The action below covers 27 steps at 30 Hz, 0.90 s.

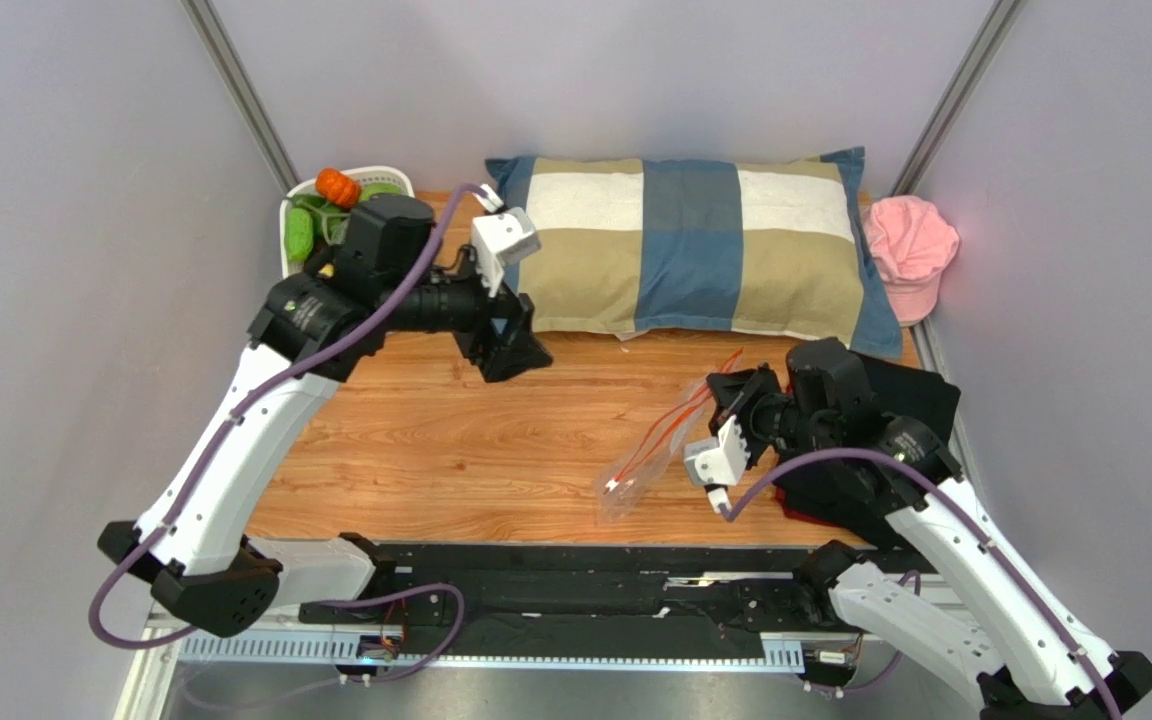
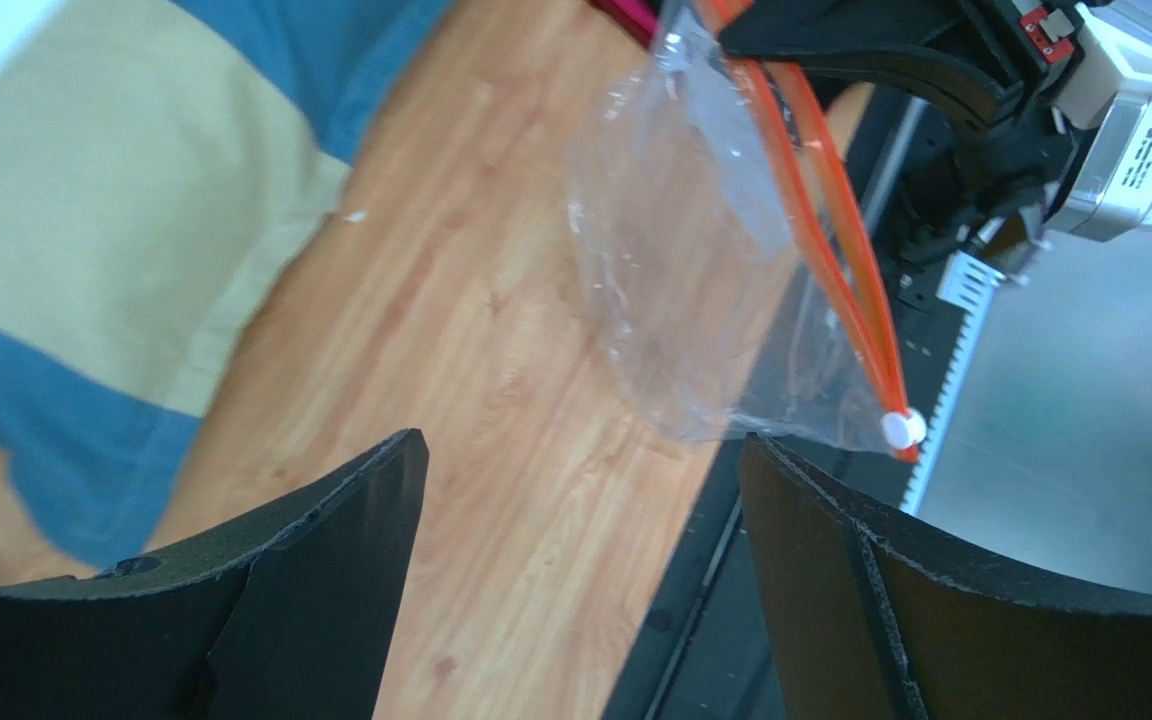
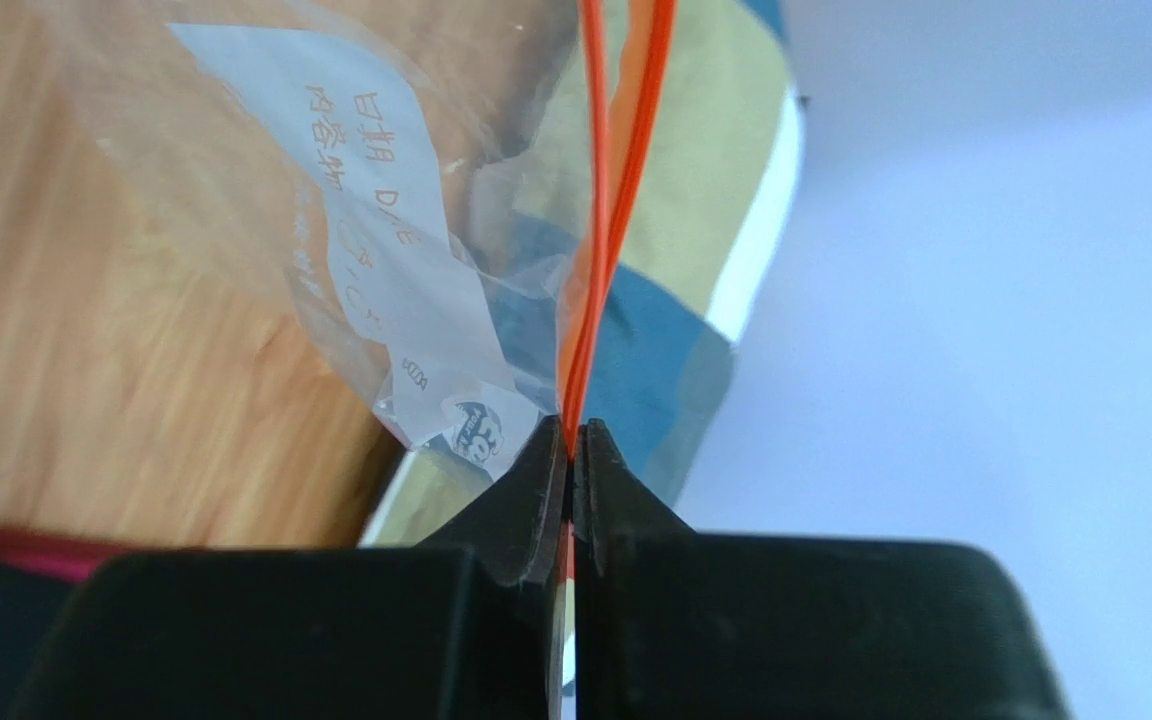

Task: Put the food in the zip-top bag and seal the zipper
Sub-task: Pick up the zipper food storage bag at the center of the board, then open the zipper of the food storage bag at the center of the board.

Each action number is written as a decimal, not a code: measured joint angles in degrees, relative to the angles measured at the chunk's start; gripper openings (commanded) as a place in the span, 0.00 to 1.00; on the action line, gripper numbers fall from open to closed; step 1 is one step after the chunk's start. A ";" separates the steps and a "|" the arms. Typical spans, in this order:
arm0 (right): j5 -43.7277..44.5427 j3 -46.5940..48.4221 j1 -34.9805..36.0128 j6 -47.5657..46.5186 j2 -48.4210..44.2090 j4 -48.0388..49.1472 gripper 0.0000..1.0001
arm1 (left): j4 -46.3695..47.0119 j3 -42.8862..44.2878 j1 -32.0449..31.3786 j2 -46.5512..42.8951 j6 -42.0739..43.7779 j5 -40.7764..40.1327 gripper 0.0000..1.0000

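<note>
The clear zip-top bag hangs over the wooden table, held up at one end by my right gripper. In the right wrist view my right gripper is shut on the orange-red zipper, with the bag's white label patch to the left. In the left wrist view the bag and its zipper with a white slider hang ahead of my open, empty left gripper. My left gripper hovers near the pillow. The food, an orange-red tomato and a green fruit, lies in the basket.
A white plastic basket stands at the back left corner. A checked pillow lies along the back edge. A pink cap sits at the back right. A dark cloth lies under the right arm.
</note>
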 measured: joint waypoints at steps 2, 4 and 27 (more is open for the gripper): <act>-0.24 -5.64 1.18 -0.28 -3.89 6.80 0.00 | 0.55 -1.20 -2.34 1.53 -2.27 0.37 0.86; -0.15 -6.88 2.25 -0.33 -4.92 8.74 0.00 | 1.84 -3.04 -5.03 3.23 -4.98 0.39 0.86; 4.74 -7.48 12.22 3.78 -0.31 14.58 0.00 | 8.22 -8.41 -24.65 8.46 -14.88 -15.93 0.68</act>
